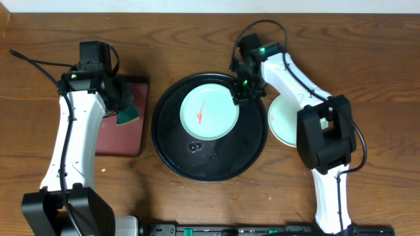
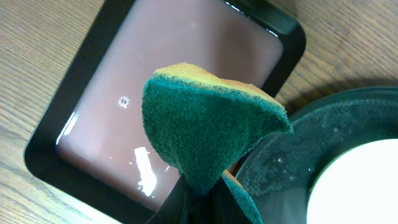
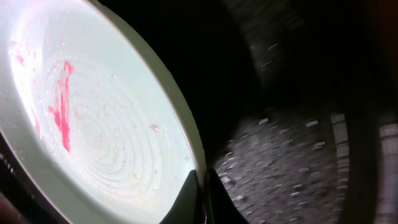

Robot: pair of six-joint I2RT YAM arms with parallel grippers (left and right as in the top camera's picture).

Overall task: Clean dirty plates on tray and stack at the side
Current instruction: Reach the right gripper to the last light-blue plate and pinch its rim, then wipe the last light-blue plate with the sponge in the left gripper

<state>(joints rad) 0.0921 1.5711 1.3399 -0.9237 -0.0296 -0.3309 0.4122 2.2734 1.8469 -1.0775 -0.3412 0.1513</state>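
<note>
A pale aqua plate (image 1: 209, 113) with a red smear lies in the black round tray (image 1: 172, 154). My right gripper (image 1: 244, 92) is shut on its right rim; the right wrist view shows the fingers (image 3: 203, 196) pinching the plate's (image 3: 99, 118) edge above the wet tray (image 3: 292, 155). A second aqua plate (image 1: 281, 121) lies on the table right of the tray. My left gripper (image 1: 125, 108) is shut on a green and yellow sponge (image 2: 205, 127), held over the maroon tray (image 2: 168, 81). No yellow plate is in view.
The maroon rectangular tray (image 1: 121, 131) with liquid in it sits left of the black tray. Water drops lie on the black tray's floor (image 1: 197, 147). Wooden table (image 1: 367, 65) all around.
</note>
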